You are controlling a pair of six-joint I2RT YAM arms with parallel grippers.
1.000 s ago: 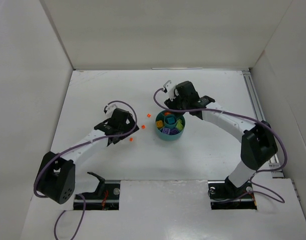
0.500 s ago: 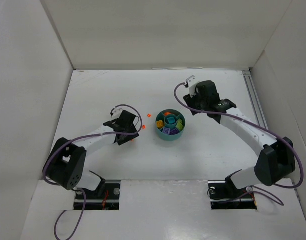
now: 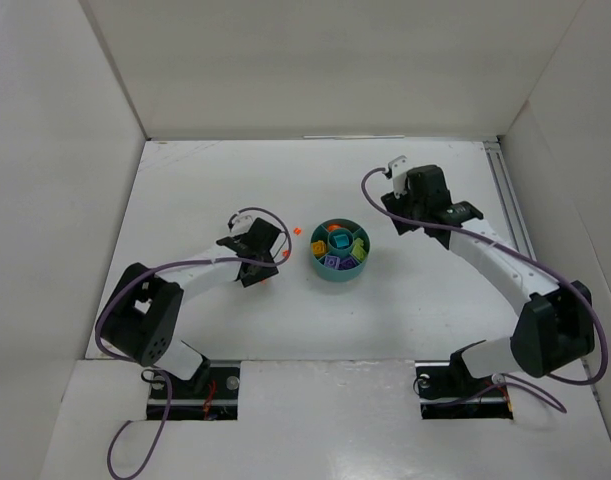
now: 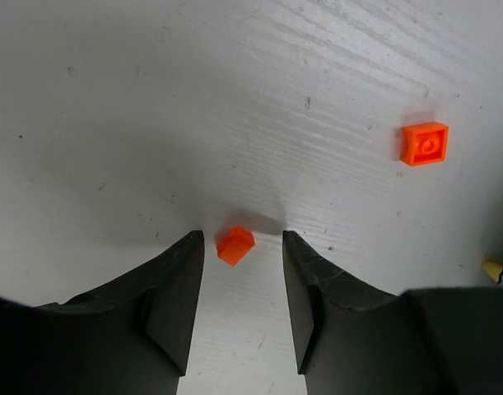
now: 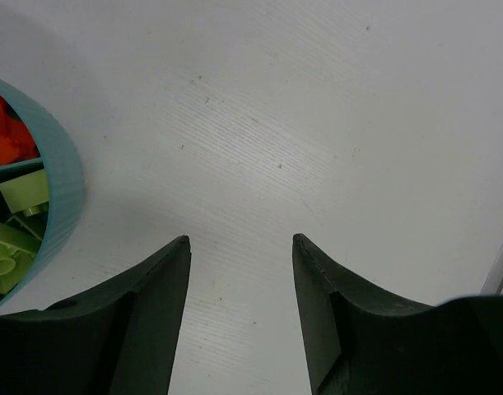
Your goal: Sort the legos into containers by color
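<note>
From above, the round teal dish (image 3: 335, 275) sits mid-table (image 3: 435, 300), its wedge sections holding purple, lime, yellow and orange legos (image 3: 334, 262) around a centre cup. The left gripper (image 3: 272, 263) lies just left of the dish and the right gripper (image 3: 394, 221) just right of it. Open white surface reaches from the dish to the white wall at the back. In the left wrist view the matte black fingers (image 4: 181, 280) stand spread around a tiny glossy orange brick (image 4: 235, 245) left of the dish, a gap showing on each side of it. A flat square orange plate (image 4: 424, 143) with one stud lies farther off on the faintly grained table. In the right wrist view the fingers (image 5: 156, 304) are spread over bare table right of the dish's ribbed wall (image 5: 66, 193), nothing between them. Lime green pieces (image 5: 8, 247) and orange pieces (image 5: 4, 140) lie inside.
</note>
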